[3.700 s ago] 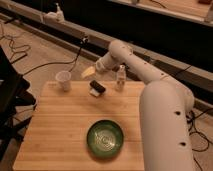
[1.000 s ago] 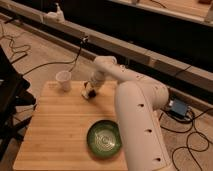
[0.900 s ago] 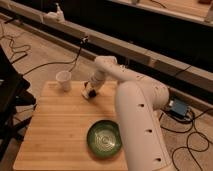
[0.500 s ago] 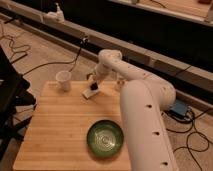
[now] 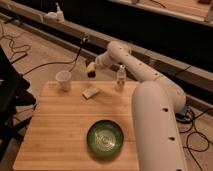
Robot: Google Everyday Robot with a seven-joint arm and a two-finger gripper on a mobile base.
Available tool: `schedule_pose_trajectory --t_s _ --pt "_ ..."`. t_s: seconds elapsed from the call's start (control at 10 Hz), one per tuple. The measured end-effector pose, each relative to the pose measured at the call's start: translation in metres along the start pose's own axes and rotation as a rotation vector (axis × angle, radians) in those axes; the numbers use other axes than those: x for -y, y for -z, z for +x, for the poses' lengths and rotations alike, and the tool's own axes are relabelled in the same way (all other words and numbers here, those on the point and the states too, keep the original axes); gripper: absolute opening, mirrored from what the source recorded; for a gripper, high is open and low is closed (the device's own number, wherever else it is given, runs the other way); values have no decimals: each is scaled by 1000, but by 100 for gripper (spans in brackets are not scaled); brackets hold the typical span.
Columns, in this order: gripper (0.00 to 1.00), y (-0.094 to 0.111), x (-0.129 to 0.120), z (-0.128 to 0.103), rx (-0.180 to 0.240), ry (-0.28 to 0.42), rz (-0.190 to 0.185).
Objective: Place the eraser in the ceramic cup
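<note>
My gripper (image 5: 91, 69) hangs above the back edge of the wooden table (image 5: 55, 130), shut on a small dark block, the eraser (image 5: 91, 73). The eraser is lifted off the table. The white ceramic cup (image 5: 63, 80) stands upright at the table's back left, to the left of the gripper and lower. A short gap separates the gripper from the cup. The white arm (image 5: 135, 70) reaches in from the right.
A pale cream flat block (image 5: 91, 92) lies on the table just below the gripper. A small clear bottle (image 5: 120, 78) stands at the back, right of the gripper. A green bowl (image 5: 105, 138) sits near the front. Cables run over the floor behind the table.
The gripper was down at the table by the eraser a second ago. It has since risen and drawn back with the eraser in it, leaving the cream block on the table.
</note>
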Motion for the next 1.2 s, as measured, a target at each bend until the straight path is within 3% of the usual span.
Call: schedule_pose_trajectory --t_s 0.3,0.4,0.6,1.1,1.2 --pt "0 14 -43 -46 125 71 -90" --pt "0 16 -66 -57 151 109 -128" --pt "0 15 -104 -64 162 173 -193" --pt "0 15 -106 -64 159 183 -194" --pt "0 14 -105 -66 163 218 -176"
